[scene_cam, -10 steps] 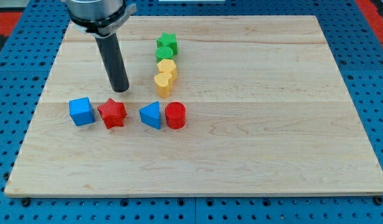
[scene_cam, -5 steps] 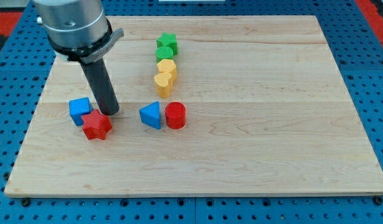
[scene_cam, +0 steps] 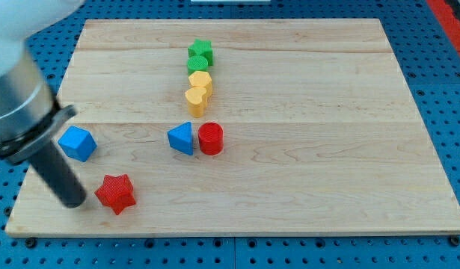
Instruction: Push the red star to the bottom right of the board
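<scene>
The red star point(scene_cam: 115, 193) lies near the board's bottom left corner. My tip point(scene_cam: 72, 202) rests on the board just left of the star, close to it; I cannot tell if they touch. The dark rod slants up to the view's left, under the arm's grey body. A blue cube point(scene_cam: 76, 143) lies above the star, beside the rod.
A blue triangular block point(scene_cam: 182, 139) and a red cylinder point(scene_cam: 211, 139) sit side by side mid-board. Above them stand two yellow blocks point(scene_cam: 196, 90) and two green blocks point(scene_cam: 200, 56) in a column. The wooden board point(scene_cam: 327, 134) lies on a blue pegboard.
The tip has moved down and left, from above the red star to its left. The red star slid down toward the bottom edge. The blue cube shifted left and turned.
</scene>
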### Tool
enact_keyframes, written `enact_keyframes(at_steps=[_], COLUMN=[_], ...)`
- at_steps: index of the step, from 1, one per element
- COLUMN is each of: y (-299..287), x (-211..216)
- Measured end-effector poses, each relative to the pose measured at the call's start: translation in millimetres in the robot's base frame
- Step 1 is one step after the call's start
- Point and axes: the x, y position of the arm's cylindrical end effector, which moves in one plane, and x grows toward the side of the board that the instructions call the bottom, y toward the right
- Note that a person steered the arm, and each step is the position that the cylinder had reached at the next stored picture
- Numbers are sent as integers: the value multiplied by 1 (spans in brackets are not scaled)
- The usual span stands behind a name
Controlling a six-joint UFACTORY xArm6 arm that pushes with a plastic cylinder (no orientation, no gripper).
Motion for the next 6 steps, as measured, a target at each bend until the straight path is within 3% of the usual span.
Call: enact_keyframes(at_steps=[2,4,5,6], y=[116,313,354,358], x=[-39,-47,-57,-94])
